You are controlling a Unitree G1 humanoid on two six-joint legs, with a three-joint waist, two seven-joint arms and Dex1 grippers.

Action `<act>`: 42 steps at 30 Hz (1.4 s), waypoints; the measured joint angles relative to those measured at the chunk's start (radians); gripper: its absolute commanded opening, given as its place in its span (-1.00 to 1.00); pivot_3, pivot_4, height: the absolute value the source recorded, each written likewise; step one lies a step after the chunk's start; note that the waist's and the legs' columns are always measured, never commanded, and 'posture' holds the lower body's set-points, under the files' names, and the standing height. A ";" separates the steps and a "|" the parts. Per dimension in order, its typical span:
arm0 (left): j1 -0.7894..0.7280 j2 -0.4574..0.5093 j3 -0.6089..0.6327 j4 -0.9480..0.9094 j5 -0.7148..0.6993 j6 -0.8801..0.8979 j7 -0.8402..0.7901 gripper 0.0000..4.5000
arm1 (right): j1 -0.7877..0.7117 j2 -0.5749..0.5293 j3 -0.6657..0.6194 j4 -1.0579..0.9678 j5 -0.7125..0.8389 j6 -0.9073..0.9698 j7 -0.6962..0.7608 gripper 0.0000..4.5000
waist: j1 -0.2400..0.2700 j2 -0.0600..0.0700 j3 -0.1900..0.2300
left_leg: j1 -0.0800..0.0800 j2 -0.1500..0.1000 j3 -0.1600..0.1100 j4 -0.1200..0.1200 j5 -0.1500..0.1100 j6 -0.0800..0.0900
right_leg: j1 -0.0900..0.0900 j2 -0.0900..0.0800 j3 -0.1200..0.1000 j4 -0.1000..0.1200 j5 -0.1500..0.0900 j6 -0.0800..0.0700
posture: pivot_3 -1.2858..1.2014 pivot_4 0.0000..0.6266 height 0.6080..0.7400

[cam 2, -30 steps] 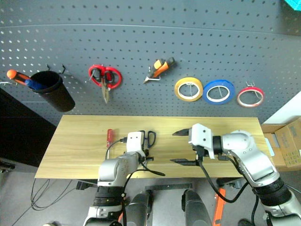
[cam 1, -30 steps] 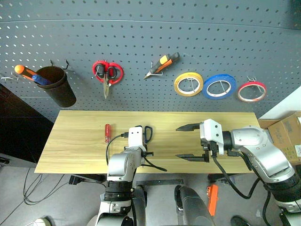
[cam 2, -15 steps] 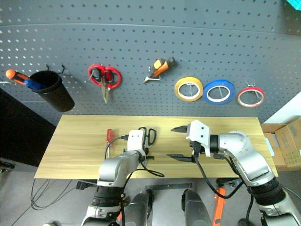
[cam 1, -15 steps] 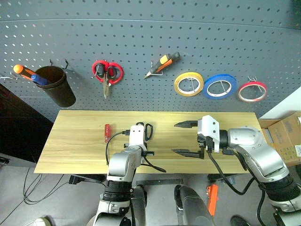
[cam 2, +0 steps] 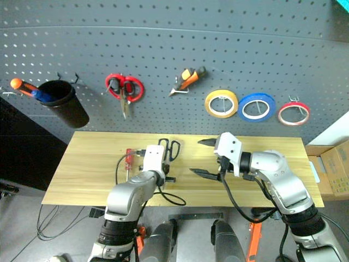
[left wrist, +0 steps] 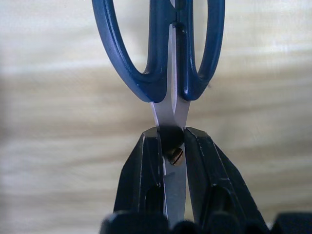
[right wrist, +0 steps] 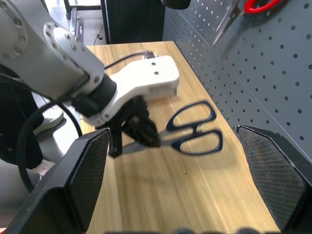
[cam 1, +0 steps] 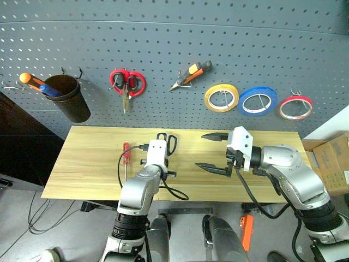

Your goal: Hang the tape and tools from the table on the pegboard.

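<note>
Dark-blue-handled scissors (cam 1: 171, 143) were seen in the left eye view just past the left gripper (cam 1: 165, 146), over the light wooden table (cam 1: 87, 164), with the red-handled screwdriver (cam 1: 125, 153) lying beside that arm. The right gripper (cam 1: 210, 150) was held spread wide and empty, pointing across toward the left arm. The red tape (cam 1: 295, 107) already hung on the pegboard (cam 1: 163, 43).

In the left wrist view, the black fingers (left wrist: 146, 170) were clamped on the scissor blades at the pivot screw, handles pointing away.

In the right wrist view, the scissors appeared raised off the tabletop, a shadow lying under them.

The step in hand was judged to be carrying the scissors; next, a handle loop would need threading over a free hook.
</note>
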State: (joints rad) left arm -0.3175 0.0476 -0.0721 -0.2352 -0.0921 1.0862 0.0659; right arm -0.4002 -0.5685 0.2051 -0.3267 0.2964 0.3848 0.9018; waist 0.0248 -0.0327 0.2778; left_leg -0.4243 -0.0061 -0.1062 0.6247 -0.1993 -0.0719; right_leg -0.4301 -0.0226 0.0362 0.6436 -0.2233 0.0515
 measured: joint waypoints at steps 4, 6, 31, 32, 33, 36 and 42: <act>0.018 0.020 -0.007 -0.074 0.004 -0.029 -0.017 -0.70 | -0.026 0.034 -0.031 0.009 0.000 -0.005 -0.041 1.00 | 0.003 0.001 -0.013 | -0.001 0.000 0.000 0.000 0.001 -0.003 | 0.000 0.000 0.000 0.000 0.000 0.000 | 0.15 -0.65 1.00; 0.063 0.040 -0.027 -0.123 0.012 -0.048 -0.022 -0.70 | -0.029 0.050 -0.042 0.007 0.004 -0.002 -0.061 1.00 | 0.003 0.001 -0.026 | -0.001 0.000 0.000 0.000 0.001 -0.003 | 0.000 0.000 0.000 0.000 0.001 -0.001 | 0.16 -0.68 1.00; 0.198 0.143 -0.005 -0.398 0.060 -0.331 -0.076 -0.70 | -0.176 0.214 -0.192 -0.052 0.272 0.267 -0.305 1.00 | 0.038 0.003 -0.102 | 0.010 0.000 0.002 0.003 0.001 0.003 | 0.009 0.001 0.002 0.002 0.002 -0.004 | 0.22 -0.79 1.00; 0.200 0.141 -0.004 -0.398 0.061 -0.333 -0.076 -0.70 | -0.185 0.220 -0.195 -0.053 0.280 0.270 -0.311 1.00 | 0.041 0.003 -0.104 | 0.010 0.000 0.002 0.003 0.001 0.003 | 0.010 0.002 0.002 0.002 0.002 -0.005 | 0.23 -0.79 1.00; 0.203 0.141 -0.004 -0.398 0.063 -0.336 -0.076 -0.70 | -0.192 0.223 -0.195 -0.054 0.287 0.273 -0.314 1.00 | 0.043 0.003 -0.106 | 0.010 0.000 0.002 0.003 0.001 0.003 | 0.010 0.002 0.002 0.002 0.002 -0.005 | 0.23 -0.79 1.00; 0.215 0.144 -0.003 -0.406 0.067 -0.353 -0.077 -0.70 | -0.203 0.223 -0.195 -0.054 0.288 0.275 -0.315 1.00 | 0.051 0.004 -0.111 | 0.011 0.001 0.002 0.003 0.001 0.003 | 0.010 0.002 0.002 0.002 0.002 -0.005 | 0.24 -0.80 1.00; 0.232 0.089 0.067 -0.419 0.063 -0.374 -0.049 -0.70 | -0.208 0.225 -0.187 -0.038 0.276 0.255 -0.312 1.00 | 0.056 0.004 -0.119 | 0.012 0.001 0.003 0.003 0.002 0.003 | 0.011 0.002 0.002 0.002 0.003 -0.006 | 0.24 -0.80 1.00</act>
State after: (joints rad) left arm -0.0859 0.1361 -0.0051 -0.6547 -0.0294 0.7120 0.0171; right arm -0.6078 -0.3437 0.0177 -0.3651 0.5728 0.6399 0.5900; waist 0.0813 -0.0286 0.1589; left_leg -0.4127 -0.0052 -0.1033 0.6278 -0.1975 -0.0688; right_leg -0.4195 -0.0204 0.0384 0.6458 -0.2205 0.0453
